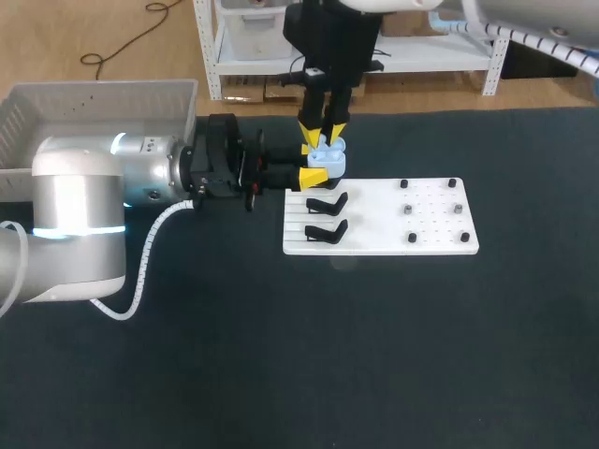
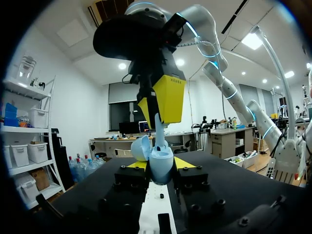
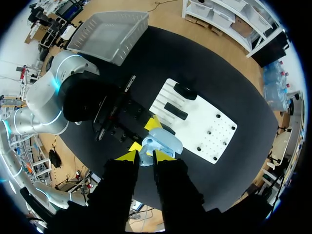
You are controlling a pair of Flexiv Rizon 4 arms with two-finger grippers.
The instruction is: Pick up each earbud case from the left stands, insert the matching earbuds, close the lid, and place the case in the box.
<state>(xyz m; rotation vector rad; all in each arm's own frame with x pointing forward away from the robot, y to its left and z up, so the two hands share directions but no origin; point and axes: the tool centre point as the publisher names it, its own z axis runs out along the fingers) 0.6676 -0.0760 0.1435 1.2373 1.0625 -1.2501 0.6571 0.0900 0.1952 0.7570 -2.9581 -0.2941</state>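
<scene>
Our left gripper (image 2: 160,165) has its two yellow tips pressed on the two sides of the pale blue earbud case (image 1: 329,161), so it is grasping the case. The case stands upright between them, with its lid (image 2: 141,147) open and leaning to one side.

Our right gripper (image 3: 146,157) hangs directly over the case and points down into it. Its fingers are close together and clamped on a thin pale blue piece, as far as we can see an earbud (image 2: 158,127), whose lower end reaches into the open case.

In the head view the case is at the eleven o'clock corner of the white board (image 1: 379,245). Two black stands (image 1: 326,202) (image 1: 326,229) lie on the board at six o'clock from the case, one behind the other. Several small dark pieces (image 1: 409,209) stand on the board at about four o'clock from the case; we cannot tell what they are.

The left arm (image 1: 103,187) comes in from nine o'clock and the right arm (image 1: 328,37) from twelve o'clock. The pale box (image 1: 103,86) is at ten o'clock from the case, well apart from it, at the edge of the dark table (image 1: 281,355).
</scene>
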